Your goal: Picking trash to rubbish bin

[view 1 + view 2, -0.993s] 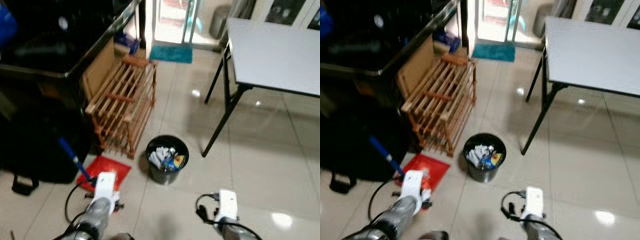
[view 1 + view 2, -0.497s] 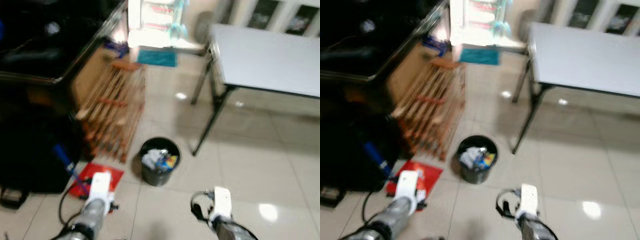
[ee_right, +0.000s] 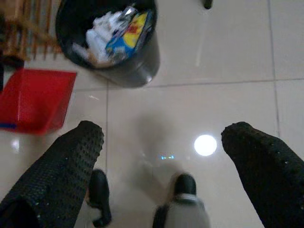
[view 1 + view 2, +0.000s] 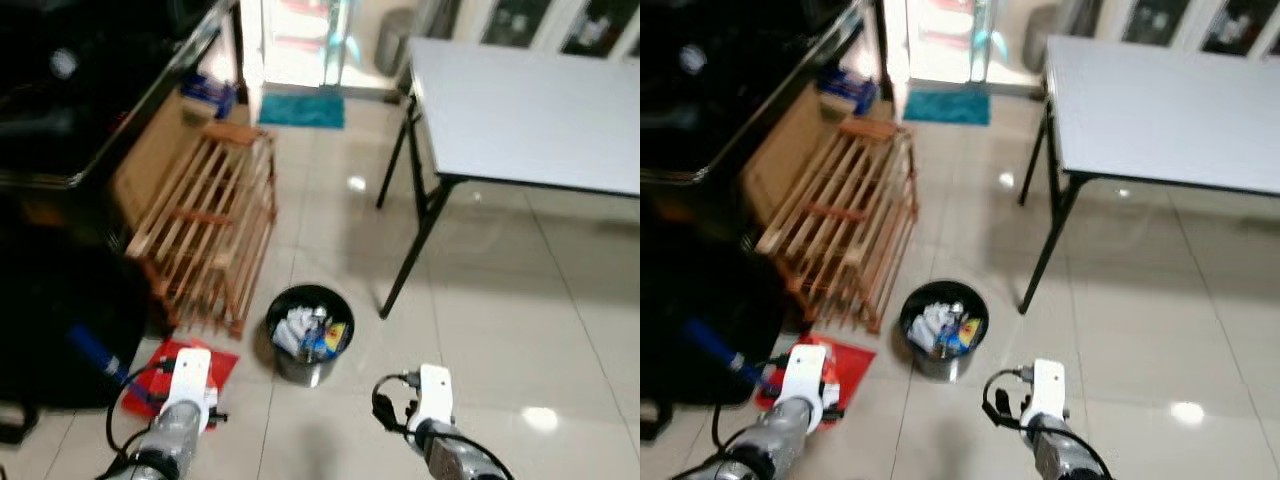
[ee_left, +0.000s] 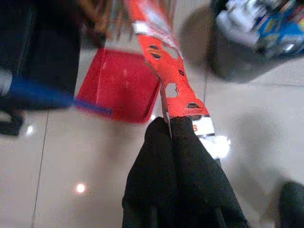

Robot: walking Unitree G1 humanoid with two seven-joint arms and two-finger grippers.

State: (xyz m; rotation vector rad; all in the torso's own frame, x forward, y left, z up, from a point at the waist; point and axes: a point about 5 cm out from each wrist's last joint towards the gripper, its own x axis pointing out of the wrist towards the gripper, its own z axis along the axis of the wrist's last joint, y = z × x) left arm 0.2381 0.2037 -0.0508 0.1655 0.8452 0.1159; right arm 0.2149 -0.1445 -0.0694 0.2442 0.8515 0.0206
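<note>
Wrapper (image 5: pixel 172 90), red, one piece, pinched between pressed-together fingers of left gripper (image 5: pixel 168 127); juts forward beyond tips, likely held so for carrying to bin; rubbish bin (image 5: pixel 254 45), one, black, already part-filled, ahead of jaws and off to one side, apart; red dustpan (image 5: pixel 118 85) with blue handle, one, on floor ahead of same jaws; right gripper (image 3: pixel 161 142) spread wide, empty, hanging above tile floor (image 3: pixel 209 57), bin ahead of it.

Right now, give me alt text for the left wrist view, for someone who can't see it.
The left claw, its black fingers shut, grips a red wrapper above a shiny tiled floor. A red dustpan with a blue handle lies beyond it, and a black rubbish bin full of trash stands nearby.
</note>
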